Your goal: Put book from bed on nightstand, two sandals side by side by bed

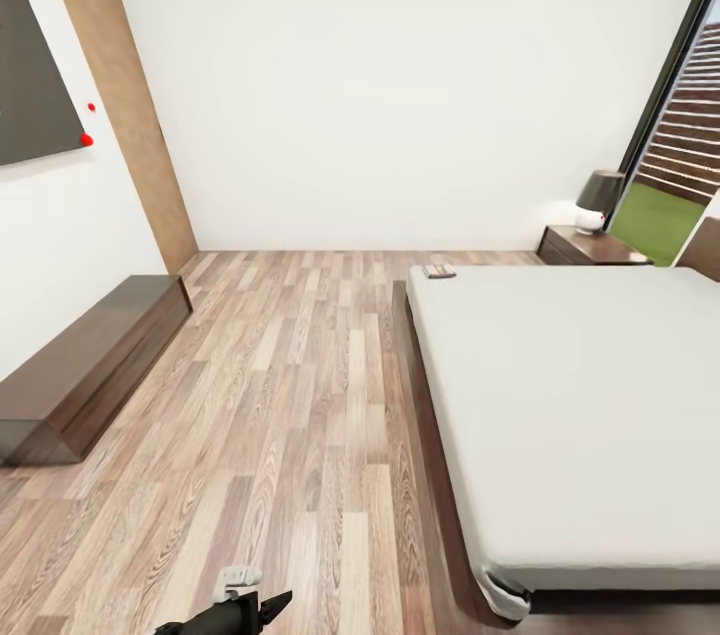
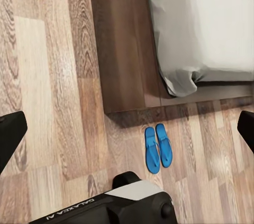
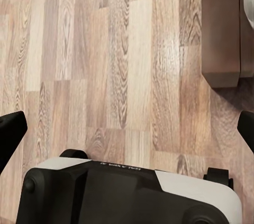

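The book (image 1: pixel 438 271) lies flat on the far left corner of the bed (image 1: pixel 580 395), a pale mattress on a dark wooden frame. Beyond the bed's far side stands the nightstand (image 1: pixel 585 246), bearing a lamp. The two sandals (image 2: pixel 159 148), bright blue, lie side by side on the plank floor just off a corner of the bed frame (image 2: pixel 124 49). My left gripper (image 2: pixel 129 128) hangs open above the floor near them, holding nothing. My right gripper (image 3: pixel 129 126) is open too, over bare floor beside a bed frame corner (image 3: pixel 219 28).
A long low dark TV cabinet (image 1: pixel 85 370) runs along the left wall under a dark screen (image 1: pixel 30 75). A brown door (image 1: pixel 125 105) stands at the far left. A dark-shaded lamp (image 1: pixel 598 200) tops the nightstand. My base (image 3: pixel 127 192) shows under both wrists.
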Controlling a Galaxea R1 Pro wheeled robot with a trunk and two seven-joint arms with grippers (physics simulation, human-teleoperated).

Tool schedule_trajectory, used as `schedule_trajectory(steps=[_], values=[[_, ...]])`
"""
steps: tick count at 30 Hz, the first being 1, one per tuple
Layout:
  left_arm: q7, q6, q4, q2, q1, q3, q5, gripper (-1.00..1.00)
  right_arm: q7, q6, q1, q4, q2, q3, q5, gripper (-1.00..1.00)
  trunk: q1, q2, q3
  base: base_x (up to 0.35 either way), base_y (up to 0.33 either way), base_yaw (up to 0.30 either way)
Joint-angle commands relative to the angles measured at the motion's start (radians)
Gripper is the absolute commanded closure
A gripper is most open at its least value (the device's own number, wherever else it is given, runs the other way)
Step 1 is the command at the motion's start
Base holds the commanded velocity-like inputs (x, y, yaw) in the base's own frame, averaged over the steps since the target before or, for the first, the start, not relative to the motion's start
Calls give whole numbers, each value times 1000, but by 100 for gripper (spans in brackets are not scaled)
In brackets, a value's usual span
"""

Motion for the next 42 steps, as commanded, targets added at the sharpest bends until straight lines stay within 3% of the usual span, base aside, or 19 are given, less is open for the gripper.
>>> schedule_trajectory(steps=[1,42], values=[[-2,-7,1,0,-1,6,-10,-100,5,-7,-1,1,0,-7,11,-100,1,-2,0,0,0,0],[-1,-7,1,0,-1,6,-10,-100,5,-7,-2,1,0,-7,11,-100,1,-2,65,0,0,0]])
